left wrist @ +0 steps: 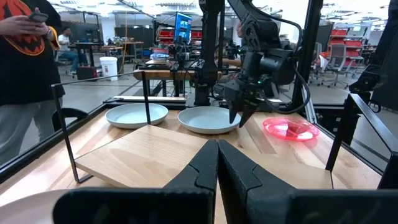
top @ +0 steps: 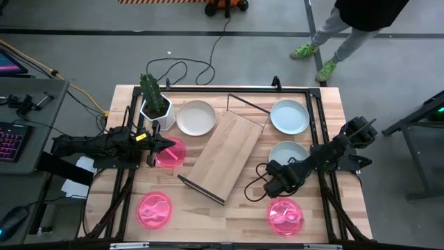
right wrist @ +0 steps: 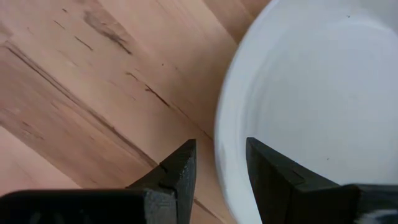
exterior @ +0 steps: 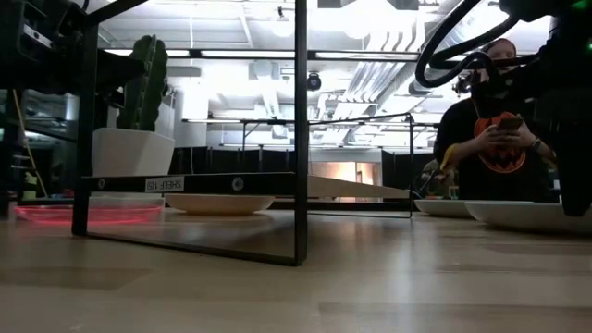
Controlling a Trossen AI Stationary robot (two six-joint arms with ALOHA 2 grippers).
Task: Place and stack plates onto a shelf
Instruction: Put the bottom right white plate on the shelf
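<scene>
The wooden shelf [top: 225, 156] stands slantwise at mid-table on its black wire frames. Three white plates lie on the table: far left [top: 195, 118], far right [top: 289, 116] and right [top: 288, 153]. Three pink plates lie at left [top: 172, 154], near left [top: 154, 210] and near right [top: 284, 215]. My left gripper [top: 158, 148] is shut over the left pink plate's left edge, with nothing between its fingers [left wrist: 217, 152]. My right gripper [right wrist: 222, 155] is open and points down, its fingers on either side of the right white plate's rim. My right gripper comes from above at the near-left rim [right wrist: 219, 146] of the right white plate, one finger [right wrist: 183, 165] over the table outside and one finger [right wrist: 264, 165] over the dish. The plate lies flat on the table. I cannot tell whether the fingers touch it.
A white pot with a green cactus [top: 154, 101] stands at the far left, close to my left arm. A black frame [top: 312, 97] runs around the table. A person [exterior: 499, 139] stands beyond the far right corner. Bare wood shows at the near middle [top: 222, 219].
</scene>
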